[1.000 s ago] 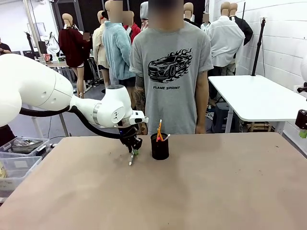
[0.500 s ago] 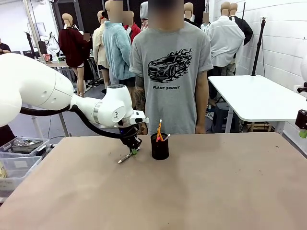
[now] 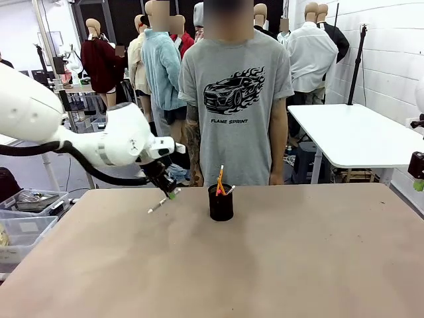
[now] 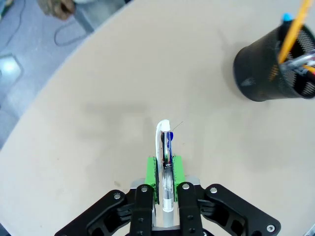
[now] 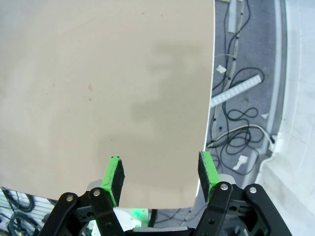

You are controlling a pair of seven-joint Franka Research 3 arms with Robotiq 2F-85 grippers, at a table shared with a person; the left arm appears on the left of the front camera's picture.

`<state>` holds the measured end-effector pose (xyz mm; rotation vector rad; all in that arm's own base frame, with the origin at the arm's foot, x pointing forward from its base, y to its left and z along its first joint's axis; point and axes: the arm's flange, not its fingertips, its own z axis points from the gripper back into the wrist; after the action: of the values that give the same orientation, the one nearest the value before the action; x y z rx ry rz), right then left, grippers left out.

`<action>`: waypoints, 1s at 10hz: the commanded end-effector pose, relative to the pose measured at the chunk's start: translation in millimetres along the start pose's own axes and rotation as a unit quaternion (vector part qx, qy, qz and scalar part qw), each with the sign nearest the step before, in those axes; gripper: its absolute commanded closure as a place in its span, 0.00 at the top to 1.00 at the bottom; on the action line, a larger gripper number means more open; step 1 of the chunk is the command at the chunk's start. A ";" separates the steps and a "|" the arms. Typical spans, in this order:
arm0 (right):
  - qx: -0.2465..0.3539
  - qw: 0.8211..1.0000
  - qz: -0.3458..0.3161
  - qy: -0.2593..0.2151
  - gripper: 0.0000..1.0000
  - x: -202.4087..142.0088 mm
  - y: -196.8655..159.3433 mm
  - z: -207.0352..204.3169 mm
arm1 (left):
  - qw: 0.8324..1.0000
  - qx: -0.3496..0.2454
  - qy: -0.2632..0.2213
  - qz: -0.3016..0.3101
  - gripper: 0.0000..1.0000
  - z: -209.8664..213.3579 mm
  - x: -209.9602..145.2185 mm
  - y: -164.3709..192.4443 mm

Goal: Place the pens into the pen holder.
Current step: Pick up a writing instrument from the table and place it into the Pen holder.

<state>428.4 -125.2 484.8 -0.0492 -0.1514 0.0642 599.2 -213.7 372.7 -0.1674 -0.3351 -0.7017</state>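
You can see the pen holder (image 3: 220, 204) standing up straight on the brown table (image 3: 278, 265), near the far edge and a bit left of the middle. It is a small, round, black cup made of mesh. A few pens stick up out of its top. One is a thin yellow-orange stick (image 3: 220, 179) that leans a little and rises highest. Beside it there is a silver-white pen end (image 3: 229, 191) poking out to the right.

Look left of the cup and you find one more pen, the silver-white pen (image 3: 159, 204). It is up off the table, slanting down to the left, pinched between the green pads of the left gripper (image 3: 170, 194).
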 end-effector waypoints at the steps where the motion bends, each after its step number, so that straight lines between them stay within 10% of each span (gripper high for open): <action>1: -0.001 1.000 -0.004 0.002 0.76 1.1 1.4 -0.7 | 0.991 -0.065 -0.103 -0.048 0.00 27.7 -34.4 -2.6; 6: -0.001 1.000 -0.004 0.002 0.76 1.1 1.4 -0.7 | 0.901 -0.187 -0.360 -0.151 0.00 54.8 -39.3 5.7; 10: -0.001 1.000 -0.004 0.002 0.76 1.1 1.4 -0.7 | 0.828 -0.252 -0.454 -0.211 0.00 34.3 -28.5 -11.6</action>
<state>428.4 -125.1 484.9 -0.0493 -0.1515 0.0643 577.5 -189.0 407.0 -0.9184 -1.1351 -1.0744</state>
